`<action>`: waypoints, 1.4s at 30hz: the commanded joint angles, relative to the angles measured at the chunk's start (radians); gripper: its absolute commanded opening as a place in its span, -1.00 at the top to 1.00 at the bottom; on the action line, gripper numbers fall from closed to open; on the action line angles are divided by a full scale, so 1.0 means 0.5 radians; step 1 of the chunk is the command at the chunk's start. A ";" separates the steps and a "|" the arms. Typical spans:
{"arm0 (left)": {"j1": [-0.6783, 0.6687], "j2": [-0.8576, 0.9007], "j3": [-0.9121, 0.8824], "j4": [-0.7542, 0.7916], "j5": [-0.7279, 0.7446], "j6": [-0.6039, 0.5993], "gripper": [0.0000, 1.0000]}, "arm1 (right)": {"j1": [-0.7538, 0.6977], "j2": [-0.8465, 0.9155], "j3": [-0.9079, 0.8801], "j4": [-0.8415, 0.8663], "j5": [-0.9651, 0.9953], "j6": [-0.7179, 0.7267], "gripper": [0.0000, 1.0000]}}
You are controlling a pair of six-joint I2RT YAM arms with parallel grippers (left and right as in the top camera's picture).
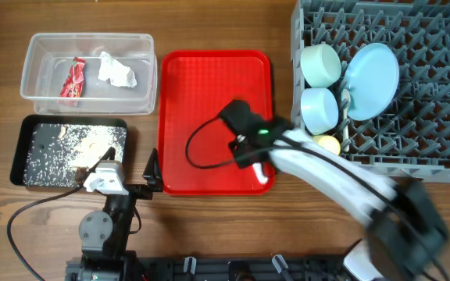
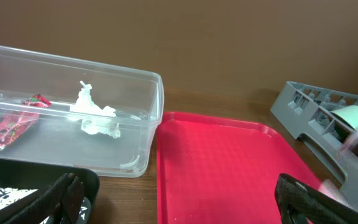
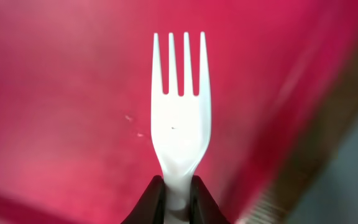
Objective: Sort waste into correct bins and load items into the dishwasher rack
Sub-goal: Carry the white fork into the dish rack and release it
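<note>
My right gripper (image 3: 178,186) is shut on the handle of a white plastic fork (image 3: 180,118), held over the red tray; in the overhead view the gripper (image 1: 252,154) is above the tray's front right part, with the fork (image 1: 263,175) sticking out. My left gripper (image 1: 153,173) is open and empty near the table's front, its fingers wide apart in the left wrist view (image 2: 179,208). The clear tub (image 1: 148,74) holds the red wrapper (image 1: 73,80) and white napkin (image 1: 116,70). The black tray (image 1: 28,136) holds food scraps (image 1: 84,148). The spoon is in the grey rack, between the bowls and the plate.
The grey rack (image 1: 420,133) at the right holds a pale green bowl (image 1: 321,64), a light blue bowl (image 1: 319,109), a light blue plate (image 1: 372,80) and a yellow cup (image 1: 328,145). The flat red tray (image 1: 201,86) lies between the bins and the rack.
</note>
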 commanded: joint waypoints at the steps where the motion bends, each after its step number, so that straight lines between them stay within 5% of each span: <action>1: 0.018 -0.011 -0.008 -0.011 0.021 0.032 -1.00 | -0.208 -0.447 0.074 -0.018 0.172 -0.007 0.92; 7: 0.018 -0.011 -0.008 -0.011 0.021 0.032 -1.00 | -0.698 -0.715 0.072 -0.043 0.230 -0.191 0.91; 15: 0.018 -0.011 -0.008 -0.011 0.020 0.032 -1.00 | -1.287 -0.469 0.063 0.022 0.290 -0.355 0.91; 21: 0.018 -0.011 -0.008 -0.011 0.021 0.032 -1.00 | -1.344 -0.300 0.063 0.119 0.290 -0.588 0.88; 29: 0.018 -0.011 -0.008 -0.011 0.020 0.032 -1.00 | -1.341 -0.208 0.063 0.140 0.424 -0.560 0.78; 33: 0.018 -0.011 -0.008 -0.011 0.021 0.032 -1.00 | -1.341 -0.217 0.063 0.126 0.416 -0.556 0.19; 42: 0.018 -0.011 -0.008 -0.011 0.020 0.032 -1.00 | -1.337 -0.642 0.104 0.004 -0.142 -0.369 -0.07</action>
